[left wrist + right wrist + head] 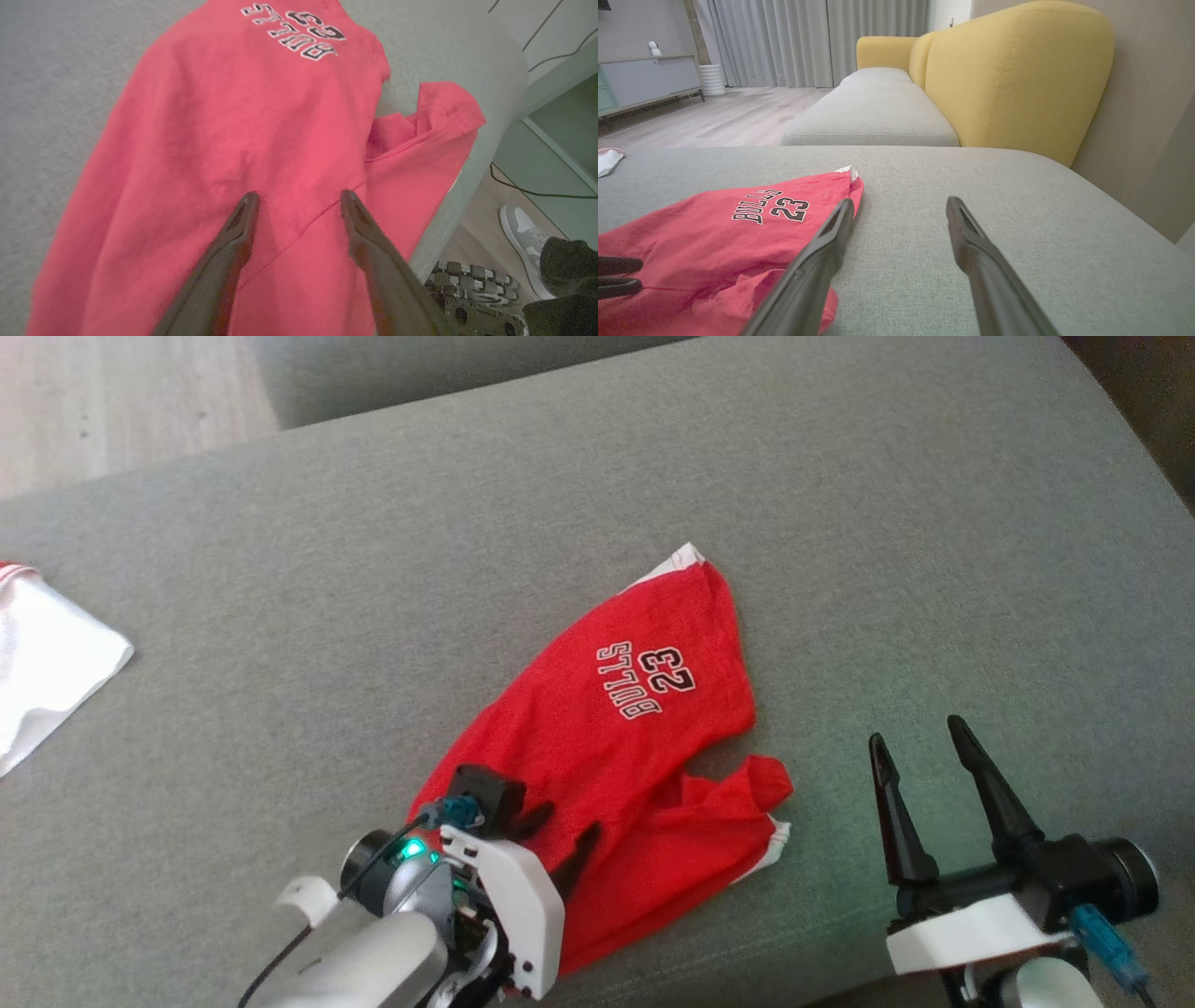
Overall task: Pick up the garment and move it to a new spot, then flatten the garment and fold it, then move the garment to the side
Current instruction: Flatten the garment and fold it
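The garment (607, 728) is a red jersey with white trim and "BULLS 23" lettering, lying crumpled on the grey cushion (373, 569). My left gripper (560, 840) is over the garment's near-left part, open. In the left wrist view its fingers (299, 196) spread just above the red fabric (233, 116) with nothing pinched between them. My right gripper (917, 733) stands open over bare cushion, to the right of the garment's bunched corner. In the right wrist view the jersey (714, 224) lies left of the right gripper (900, 204), and the left gripper's fingertips (616, 275) show at the left edge.
A white cloth (47, 663) lies at the cushion's far left. A yellow sofa back (1017, 70) rises behind and to the right. The cushion's near edge drops to wooden floor, where a person's shoe (523, 233) stands. Bare cushion surrounds the jersey.
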